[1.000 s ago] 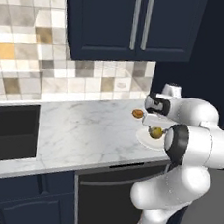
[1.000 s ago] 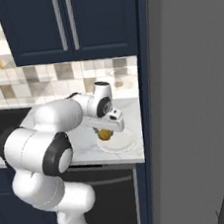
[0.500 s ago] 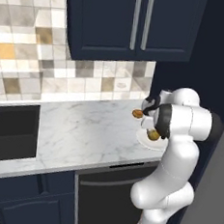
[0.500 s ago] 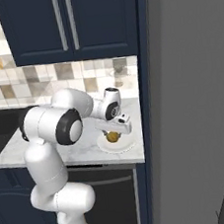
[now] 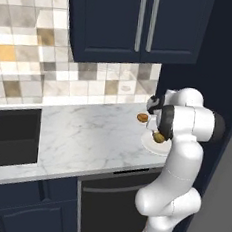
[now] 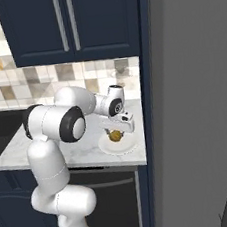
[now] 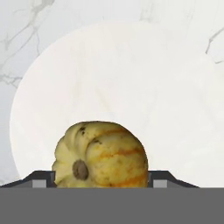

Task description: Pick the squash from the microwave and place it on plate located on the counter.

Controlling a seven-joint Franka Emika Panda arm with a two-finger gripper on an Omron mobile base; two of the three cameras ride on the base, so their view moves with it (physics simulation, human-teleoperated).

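The squash (image 7: 100, 154) is pretty much round, ribbed, pale yellow with orange stripes, so there's no real long axis to speak of. In the hand view its brown stem scar faces the camera, sitting a bit left of center and low on the ball. It's sitting right between the two finger tips (image 7: 43, 177) of the gripper (image 7: 100, 177), one tip tight against each side, so the jaws are spread only as wide as the squash and are pinching it.

From the right base view the gripper (image 6: 117, 133) points down and the squash (image 6: 115, 135) is over the white plate (image 6: 120, 146), close above it; whether it actually touches the plate is hard to say. The plate sits on the marble counter (image 5: 86, 135) near its right end, next to the tall dark panel. In the left base view the squash (image 5: 159, 137) peeks out beside the arm over the plate (image 5: 153, 144).
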